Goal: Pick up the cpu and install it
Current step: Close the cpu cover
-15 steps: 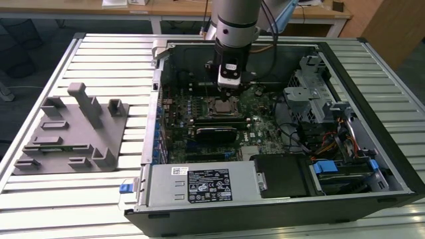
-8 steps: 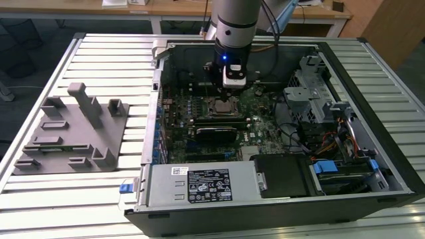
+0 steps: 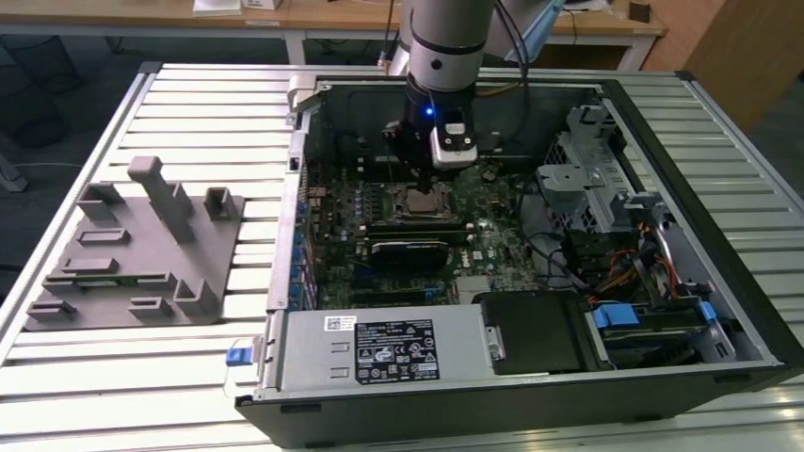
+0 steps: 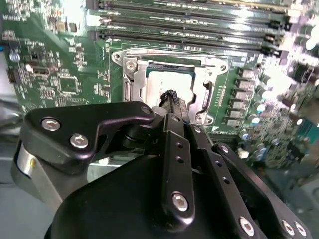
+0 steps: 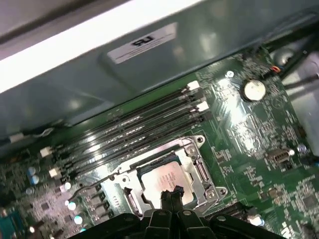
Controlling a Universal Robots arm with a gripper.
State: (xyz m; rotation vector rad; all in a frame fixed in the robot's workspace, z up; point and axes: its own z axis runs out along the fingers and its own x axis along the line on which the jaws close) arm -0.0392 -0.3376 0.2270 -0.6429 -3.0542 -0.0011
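Tool point(image 5: 172, 192) pinched shut, empty — arm point(image 3: 442, 47) vertical over cpu point(image 5: 160, 175) seated in socket point(image 5: 202, 172).

Where the cameras sit: one high above the desk, two riding low on the arm.

The exterior view looks steeply down from past one long side of the open computer case point(image 3: 503, 414), far enough back to take in the slatted desk point(image 3: 188, 104) around it and the arm point(image 3: 446, 47) standing over it. Both wrist views sit close above the motherboard point(image 5: 239, 149), each looking past the jaws at the processor socket point(image 5: 197, 174) with the memory slots point(image 5: 134, 132) beyond. The second wrist view sits further back, behind the jaws' black housing point(image 4: 149, 199). All three share the socket.
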